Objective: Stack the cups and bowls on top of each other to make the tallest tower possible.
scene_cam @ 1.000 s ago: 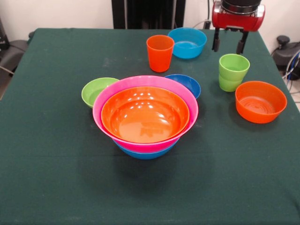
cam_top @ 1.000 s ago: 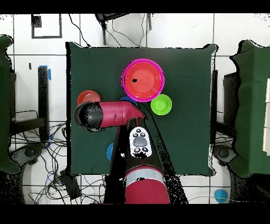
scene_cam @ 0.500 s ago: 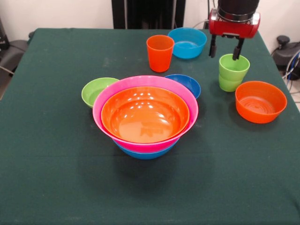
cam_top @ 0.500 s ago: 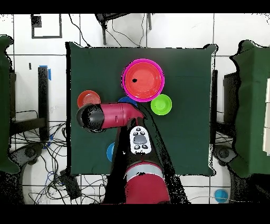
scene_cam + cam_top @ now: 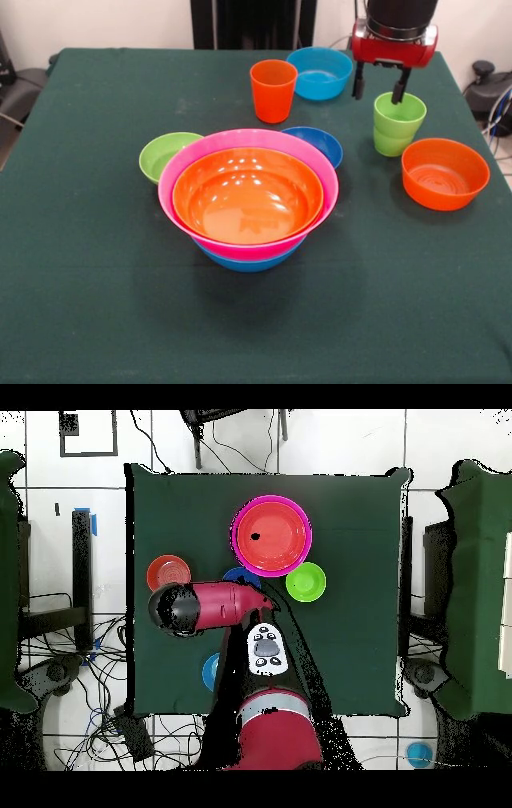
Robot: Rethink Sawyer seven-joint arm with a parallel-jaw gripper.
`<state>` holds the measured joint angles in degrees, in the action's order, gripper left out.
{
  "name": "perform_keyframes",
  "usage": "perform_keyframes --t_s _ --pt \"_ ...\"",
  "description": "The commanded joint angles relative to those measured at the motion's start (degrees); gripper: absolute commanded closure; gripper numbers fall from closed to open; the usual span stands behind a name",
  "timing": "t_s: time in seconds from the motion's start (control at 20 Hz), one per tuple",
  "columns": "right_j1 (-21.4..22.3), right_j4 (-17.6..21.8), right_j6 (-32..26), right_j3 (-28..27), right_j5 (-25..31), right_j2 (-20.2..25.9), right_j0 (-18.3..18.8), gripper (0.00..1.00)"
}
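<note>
The tower is a large orange bowl (image 5: 248, 200) nested in a pink bowl (image 5: 240, 136) on a blue bowl (image 5: 248, 262), in the table's middle; it also shows in the overhead view (image 5: 271, 536). Two lime green cups (image 5: 396, 128) stand nested at the far right. My gripper (image 5: 377, 86) is open and empty, just above and left of them, its right finger at their rim. The orange cup (image 5: 273, 90) stands upright next to the light blue bowl (image 5: 320, 74). In the overhead view the arm (image 5: 205, 605) hides the cups.
A small orange bowl (image 5: 445, 174) sits at the right edge, also in the overhead view (image 5: 168, 571). A dark blue bowl (image 5: 318, 142) is just behind the tower and a lime green bowl (image 5: 162, 154) at its left, also seen from overhead (image 5: 306, 582).
The gripper has come down a little and shifted left in the front view, to the rim of the green cups. No cup or bowl has moved.
</note>
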<state>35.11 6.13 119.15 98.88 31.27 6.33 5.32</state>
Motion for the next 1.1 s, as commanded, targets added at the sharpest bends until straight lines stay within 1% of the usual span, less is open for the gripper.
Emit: perform_keyframes --t_s 0.05,0.25,0.55,0.7,0.85,0.95,1.1 --pt "-1.96 3.58 0.85 2.63 -3.06 1.56 1.55 0.0" --pt "-2.26 3.41 0.37 1.54 -1.99 1.74 1.92 0.0" --pt "-2.17 3.05 -0.74 1.71 -1.07 3.13 3.08 0.0" --pt "-3.63 3.37 -0.44 1.56 -2.52 3.3 3.04 0.0" --pt "-5.46 4.53 0.86 1.74 -5.73 2.25 2.12 0.0" --pt "-6.07 5.26 1.65 2.05 -7.48 1.32 1.48 0.0" --pt "-5.87 5.38 2.1 2.87 -8.51 1.07 1.49 0.0"
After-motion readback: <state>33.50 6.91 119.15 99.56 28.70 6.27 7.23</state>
